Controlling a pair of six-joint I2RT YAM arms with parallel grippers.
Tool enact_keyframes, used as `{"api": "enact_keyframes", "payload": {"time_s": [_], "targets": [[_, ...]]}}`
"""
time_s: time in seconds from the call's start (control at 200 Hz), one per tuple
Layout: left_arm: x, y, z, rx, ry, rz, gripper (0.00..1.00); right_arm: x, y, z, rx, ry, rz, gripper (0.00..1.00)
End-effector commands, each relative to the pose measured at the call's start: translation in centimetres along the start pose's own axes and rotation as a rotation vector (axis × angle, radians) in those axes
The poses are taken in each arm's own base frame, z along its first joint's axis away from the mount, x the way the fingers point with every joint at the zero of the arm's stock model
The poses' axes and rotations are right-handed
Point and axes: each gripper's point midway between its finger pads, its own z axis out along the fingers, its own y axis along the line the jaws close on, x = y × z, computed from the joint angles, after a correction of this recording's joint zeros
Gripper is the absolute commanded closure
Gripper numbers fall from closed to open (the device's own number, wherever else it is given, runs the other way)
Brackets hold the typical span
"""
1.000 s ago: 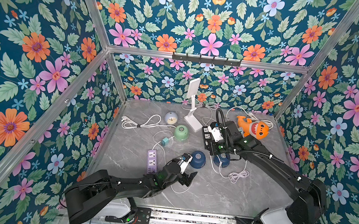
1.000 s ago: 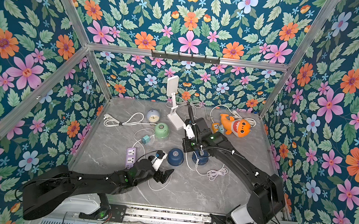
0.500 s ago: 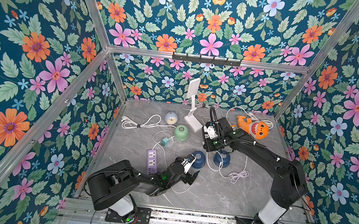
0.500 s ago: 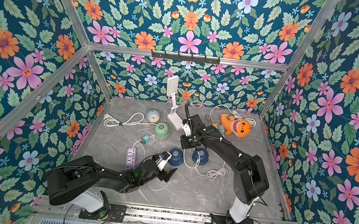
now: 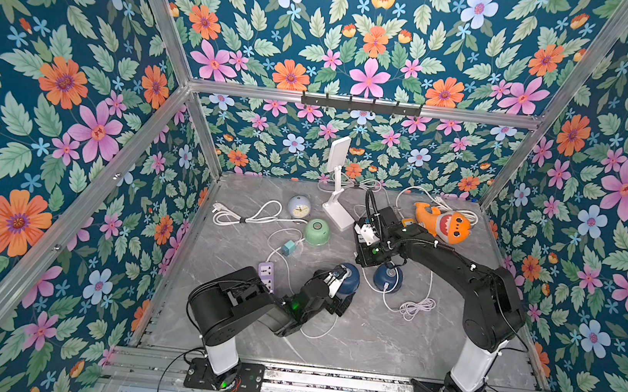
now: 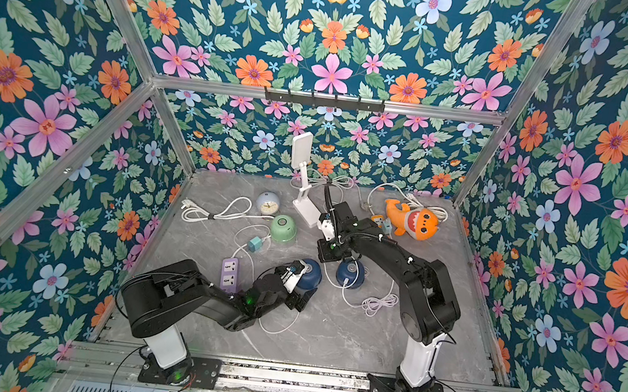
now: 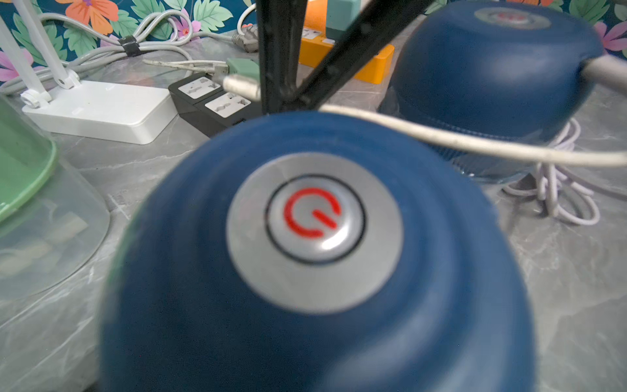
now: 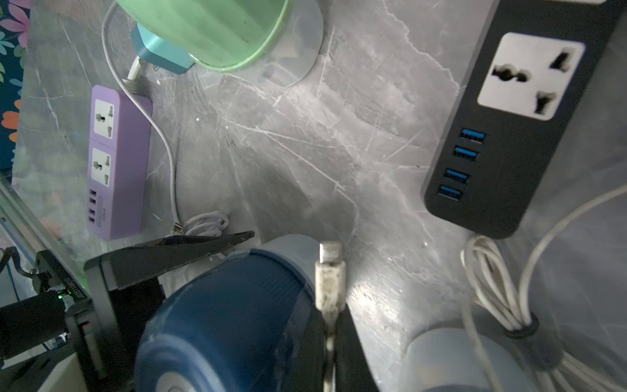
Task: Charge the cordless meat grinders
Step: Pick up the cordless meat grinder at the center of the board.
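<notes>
The left gripper (image 5: 342, 291) lies low over the grey marble-patterned desk (image 5: 375, 347). Its fingers (image 8: 190, 252) are spread wide to either side of the near navy grinder (image 5: 351, 278), a dark blue plastic dome. Whether they touch its wall I cannot tell. In the left wrist view its round silvery button (image 7: 314, 230) shows a red power mark.

The right gripper (image 8: 334, 310) hangs over the narrow gap between that dome and the far navy grinder (image 5: 387, 278), which stands just beside it. Its fingers are pressed together on the silvery-tipped plug of a thin white cable (image 8: 329, 278), and the plug sits close above the near dome's rim. Another white lead enters the far dome's side, near a small white coil (image 5: 417, 309).

The pale green grinder (image 5: 317, 232) stands further back, well apart from both grippers, with a teal cube adapter (image 5: 289, 247) near it.

A purple power strip (image 5: 267, 276) lies just beside the left forearm. A black power strip (image 8: 509, 142) sits right behind the navy pair.

The back edge is crowded with a white folding lamp (image 5: 337, 207), a round pale-blue clock (image 5: 299, 206) and an orange shark plush (image 5: 442, 224). The front strip between the arm bases is open, crossed only by a white cable loop (image 5: 319, 332).
</notes>
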Motion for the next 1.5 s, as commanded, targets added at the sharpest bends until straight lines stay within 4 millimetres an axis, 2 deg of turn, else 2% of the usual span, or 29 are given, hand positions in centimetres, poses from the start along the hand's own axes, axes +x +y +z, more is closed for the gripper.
{"api": "enact_keyframes", "payload": {"time_s": [0.0,0.385,0.735,0.895,1.11,1.31,1.495], "targets": [[-0.9,0.1,0.5,-0.002,-0.039,0.007,0.00,0.8,0.5,0.3,-0.037,0.036,-0.026,1.00],[-0.5,0.5,1.8,-0.020,-0.034,-0.002,0.01,1.9,1.3,1.2,-0.069,0.074,-0.046,1.00],[-0.5,1.3,2.0,-0.064,-0.050,-0.020,0.02,2.8,2.0,1.4,-0.073,0.092,-0.060,1.00],[-0.5,1.4,2.0,-0.070,-0.065,-0.031,0.05,3.2,2.1,1.4,-0.073,0.097,-0.062,1.00],[-0.7,1.5,1.8,-0.078,-0.071,-0.038,0.14,3.4,2.1,1.1,-0.067,0.095,-0.060,1.00],[-1.6,1.9,0.5,-0.087,-0.104,-0.045,0.22,2.9,2.1,-0.2,-0.045,0.064,-0.071,1.00],[-3.8,1.9,-1.3,-0.075,-0.135,-0.020,0.26,1.9,2.1,-3.5,0.021,-0.003,-0.109,1.00]]}}
